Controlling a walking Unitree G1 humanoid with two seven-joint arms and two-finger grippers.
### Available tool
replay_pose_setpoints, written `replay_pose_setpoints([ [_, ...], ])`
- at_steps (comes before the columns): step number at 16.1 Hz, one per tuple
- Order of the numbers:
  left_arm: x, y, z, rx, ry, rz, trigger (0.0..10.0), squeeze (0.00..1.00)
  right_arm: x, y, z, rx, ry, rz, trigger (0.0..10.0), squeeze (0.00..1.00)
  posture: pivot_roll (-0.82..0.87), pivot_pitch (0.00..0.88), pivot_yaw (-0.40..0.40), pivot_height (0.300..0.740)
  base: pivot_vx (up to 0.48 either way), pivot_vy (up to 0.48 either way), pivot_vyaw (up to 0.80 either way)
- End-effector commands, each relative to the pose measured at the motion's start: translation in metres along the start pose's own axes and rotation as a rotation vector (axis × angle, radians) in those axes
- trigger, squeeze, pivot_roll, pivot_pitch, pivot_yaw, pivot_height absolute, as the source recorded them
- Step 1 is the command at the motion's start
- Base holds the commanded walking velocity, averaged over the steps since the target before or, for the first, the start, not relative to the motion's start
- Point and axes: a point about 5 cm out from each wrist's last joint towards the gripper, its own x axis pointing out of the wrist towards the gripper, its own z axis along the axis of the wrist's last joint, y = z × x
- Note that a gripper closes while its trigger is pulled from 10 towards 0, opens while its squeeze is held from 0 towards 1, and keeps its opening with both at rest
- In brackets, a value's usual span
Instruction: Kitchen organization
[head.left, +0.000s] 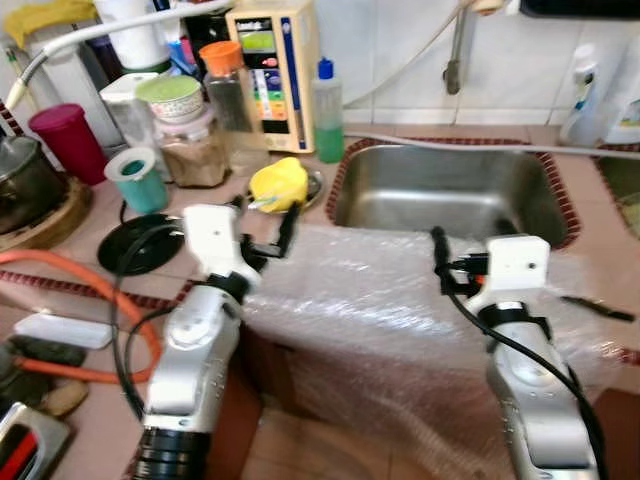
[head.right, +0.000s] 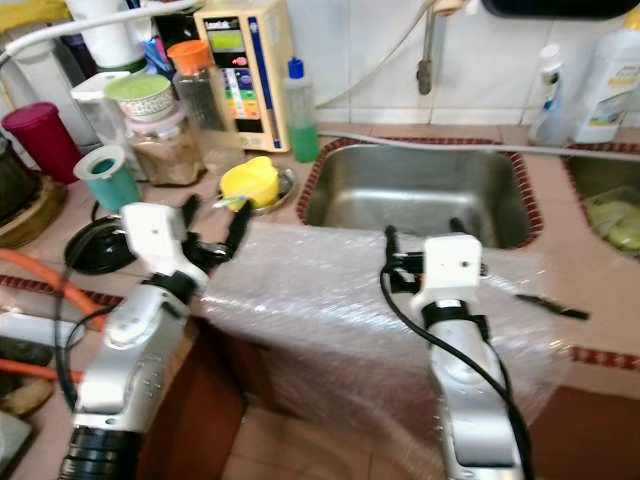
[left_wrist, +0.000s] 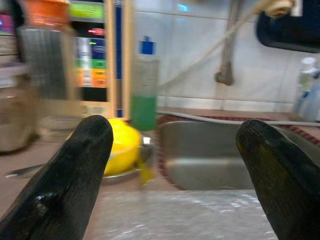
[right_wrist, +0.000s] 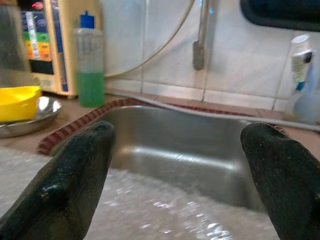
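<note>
A sheet of clear bubble wrap (head.left: 370, 300) lies over the counter's front edge, just before the steel sink (head.left: 450, 190). My left gripper (head.left: 265, 225) hovers open over the sheet's left corner, with nothing between its fingers (left_wrist: 65, 175). Just beyond it, a yellow object (head.left: 278, 183) rests in a small metal dish. My right gripper (head.right: 423, 235) stands open over the sheet's far edge, at the sink's near rim, also holding nothing. Its fingertips (right_wrist: 70, 175) frame the sink basin (right_wrist: 175, 145).
Behind the left gripper crowd jars, a teal cup (head.left: 138, 178), a maroon cup (head.left: 68, 140), a green-liquid bottle (head.left: 327, 110) and a beige appliance (head.left: 275, 65). An orange hose (head.left: 90, 275) and a black lid (head.left: 140, 245) lie at left. A thin black item (head.left: 595, 305) lies at right.
</note>
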Motion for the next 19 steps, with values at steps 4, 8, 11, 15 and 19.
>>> replay_pose_setpoints([
  [4,-0.003,0.016,0.002,0.026,0.008,0.044,10.0,0.0,0.0,0.002,0.005,0.015,-0.013,0.0,10.0,0.0,-0.01,0.0,0.14,0.74,0.0,-0.12,0.0],
  [8,0.0,0.015,0.004,0.021,0.003,0.054,10.0,0.0,-0.001,0.005,0.003,0.03,0.001,0.006,10.0,0.0,-0.01,0.0,0.14,0.74,0.0,0.0,-0.6],
  [11,0.001,0.016,0.005,0.028,0.001,0.084,10.0,0.0,-0.001,0.005,0.005,0.026,-0.01,0.009,10.0,0.0,-0.01,0.0,0.135,0.74,0.0,0.0,-0.59],
  [15,-0.002,0.02,0.006,0.062,-0.007,0.127,10.0,0.0,0.0,0.006,0.005,0.021,-0.006,0.02,10.0,0.0,-0.01,0.0,0.128,0.74,0.0,0.0,0.0],
  [19,-0.003,0.018,0.008,0.054,-0.02,0.103,10.0,0.0,-0.002,0.005,0.004,0.007,0.0,0.029,10.0,0.0,-0.02,0.0,0.125,0.74,0.0,0.0,0.0],
])
